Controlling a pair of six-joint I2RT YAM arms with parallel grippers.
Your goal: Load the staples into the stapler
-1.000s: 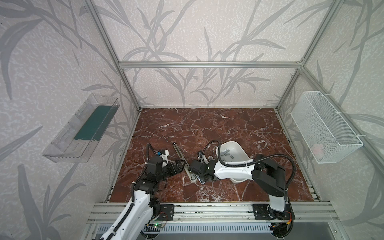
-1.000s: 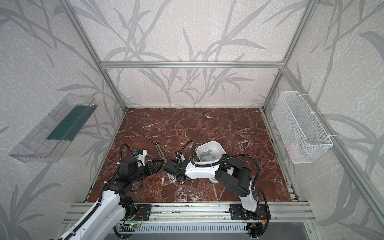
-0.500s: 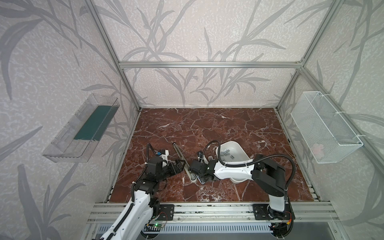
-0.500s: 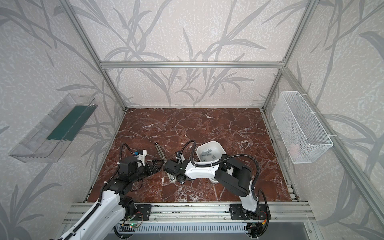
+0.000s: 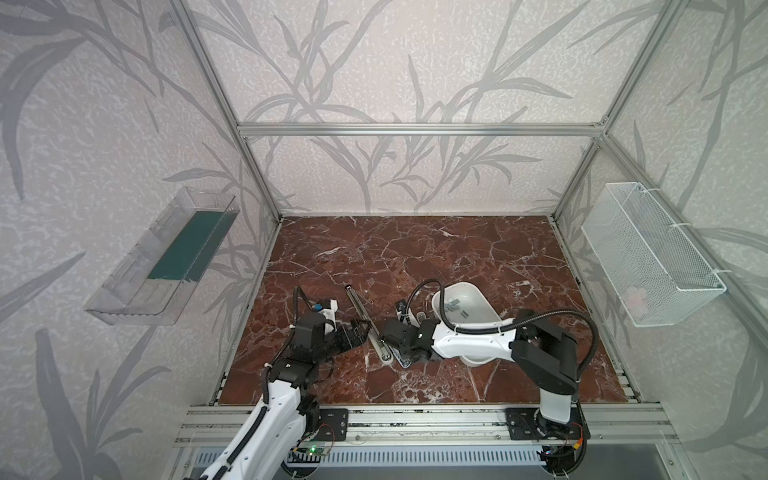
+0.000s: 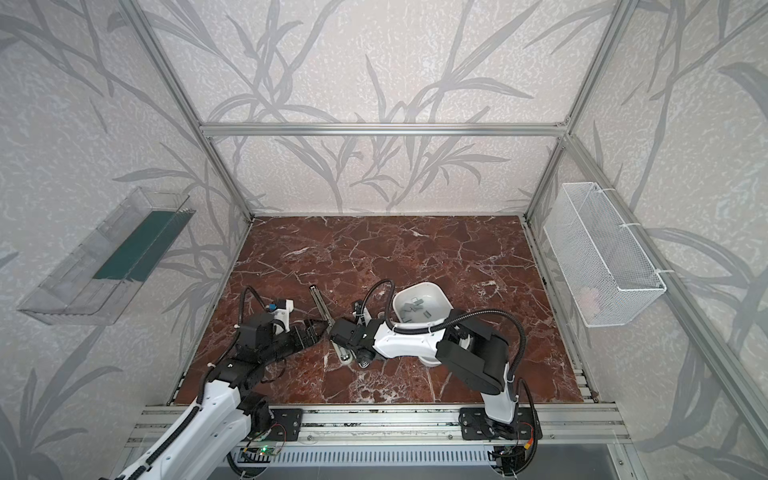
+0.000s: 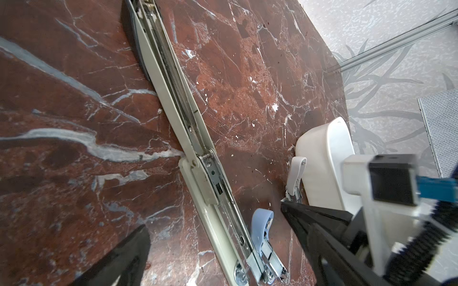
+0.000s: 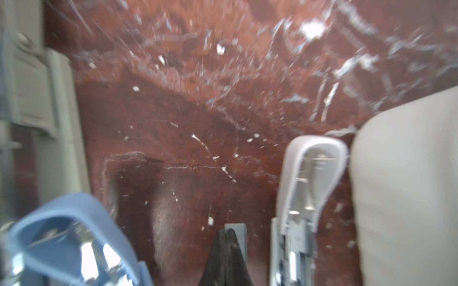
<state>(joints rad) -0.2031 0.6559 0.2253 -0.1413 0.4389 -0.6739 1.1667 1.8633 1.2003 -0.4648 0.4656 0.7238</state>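
Three staplers lie opened on the marble. A long cream stapler (image 5: 361,307) (image 7: 178,99) runs between the open fingers of my left gripper (image 5: 360,331) (image 7: 221,224). A small blue stapler (image 7: 261,222) (image 8: 67,222) lies beside its near end, and a small white stapler (image 7: 296,170) (image 8: 312,173) lies next to the white bowl (image 5: 467,284). Several grey staples (image 5: 455,307) sit in the bowl. My right gripper (image 8: 226,231) points down between the two small staplers, shut. One grey staple strip (image 8: 239,229) shows right behind its tips; whether it is pinched I cannot tell.
A clear plastic bin (image 5: 166,257) hangs on the left wall and a white wire basket (image 5: 648,257) on the right wall. The aluminium rail (image 5: 415,415) runs along the table's front edge. Both arms crowd the front middle.
My right gripper has closed the last bit. My right arm has shifted slightly to the right in the top views; my left arm has not.
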